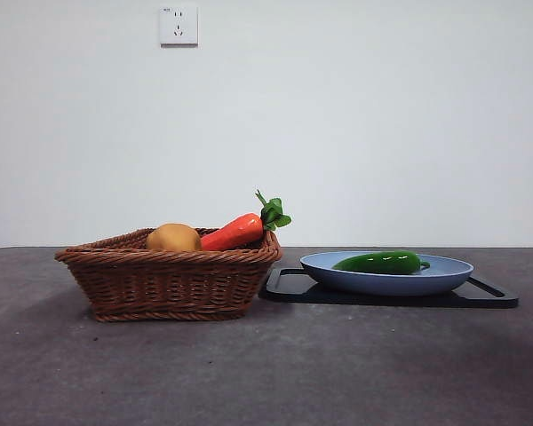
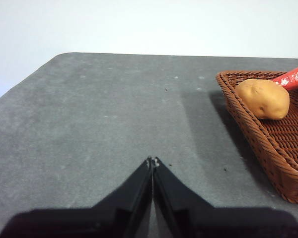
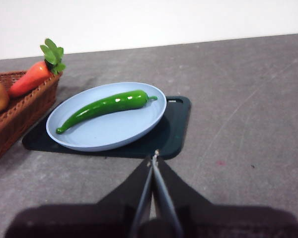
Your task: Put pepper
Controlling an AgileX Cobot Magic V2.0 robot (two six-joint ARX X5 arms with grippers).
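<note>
- Pepper (image 1: 380,262): lying flat in the blue plate (image 1: 444,280), which sits on a black tray (image 1: 493,297).
- Wicker basket (image 1: 164,280): just beside the tray; holds a potato (image 1: 173,238) and a carrot (image 1: 234,232) leaning on its rim.
- Left gripper (image 2: 152,161): jaws together, empty, over bare table (image 2: 99,124) near the basket.
- Right gripper (image 3: 155,157): jaws together, empty, by the tray's edge.

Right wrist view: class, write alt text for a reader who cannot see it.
A green pepper lies on a blue plate set on a black board. The right pincer, shut, sits short of it; a basket holds a carrot nearby.
</note>
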